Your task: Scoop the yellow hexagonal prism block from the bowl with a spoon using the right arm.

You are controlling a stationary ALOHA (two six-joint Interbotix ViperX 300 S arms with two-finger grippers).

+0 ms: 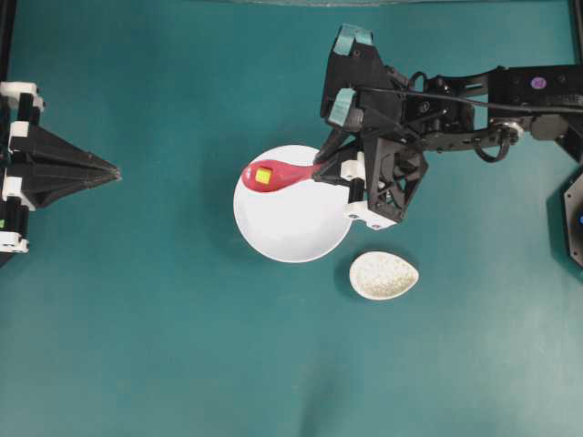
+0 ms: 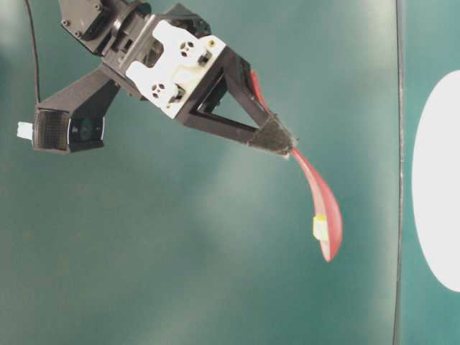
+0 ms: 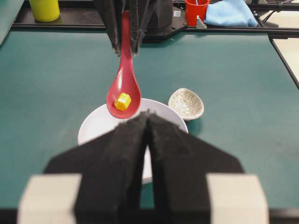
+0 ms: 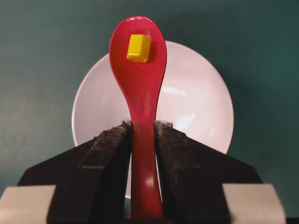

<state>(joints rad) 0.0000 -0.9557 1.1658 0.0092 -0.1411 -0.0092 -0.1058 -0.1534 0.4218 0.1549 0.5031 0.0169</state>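
Right gripper (image 1: 330,173) is clenched on the spoon (image 1: 278,175), fingers (image 4: 110,161) pinching the handle from both sides so the scoop rides level and hollow-up. That is why the block (image 1: 263,176) sits put, cupped in the scoop, lifted clear of the bowl (image 1: 291,223). In the overhead view the spoon's long axis runs left-right, handle at the right in the jaws, scoop pointing left over the bowl's upper-left rim. The scoop looks done. Left gripper (image 1: 109,172) is parked at the left edge, jaws pressed together, holding nothing.
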